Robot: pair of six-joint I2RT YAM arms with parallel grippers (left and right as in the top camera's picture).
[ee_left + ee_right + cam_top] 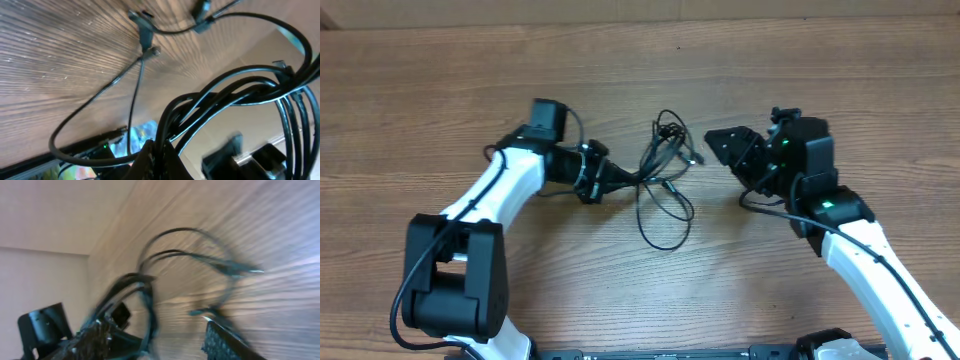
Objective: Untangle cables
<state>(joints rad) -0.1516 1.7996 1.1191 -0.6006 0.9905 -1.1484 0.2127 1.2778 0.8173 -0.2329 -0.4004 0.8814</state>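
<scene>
This looked like a robotics lab or test station, not a home. Two white-and-black robot arms, the left arm (485,195) and the right arm (880,265), rose from the lower edge of the overhead frame over a wood-grain table (820,80). The left arm held a tangle of thin black cables (660,170) above the table's centre. A plain pale wall (45,215) filled the upper left of the right wrist view. A small green light (105,146) glowed on dark equipment at the lower left of the left wrist view.
</scene>
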